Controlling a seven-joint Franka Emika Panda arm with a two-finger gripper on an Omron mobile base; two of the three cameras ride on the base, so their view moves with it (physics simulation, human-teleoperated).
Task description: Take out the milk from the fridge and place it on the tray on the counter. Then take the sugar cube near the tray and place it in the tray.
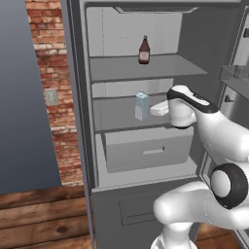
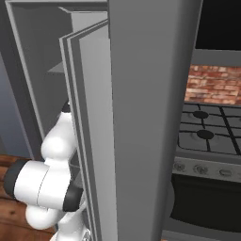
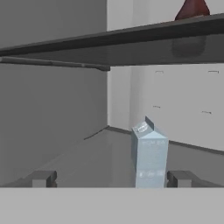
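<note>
Standing upright on the fridge's (image 1: 82, 121) middle shelf (image 1: 116, 119), toward its front edge, the milk (image 1: 142, 106) sits apart from the pincer (image 3: 114, 178), whose fingertips (image 3: 43, 178) are spread wide, the carton nearer the right tip. A dark brown bottle (image 1: 144, 50) stands on the shelf above.

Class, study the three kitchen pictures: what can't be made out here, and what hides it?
- Fridge shelves, right base view: the open door blocks them.
- Gripper, left base view: arm's wrist covers the fingers.
- Bottle, hand view: cut by the top edge and shelf.
- Milk base, hand view: cut off below.
</note>
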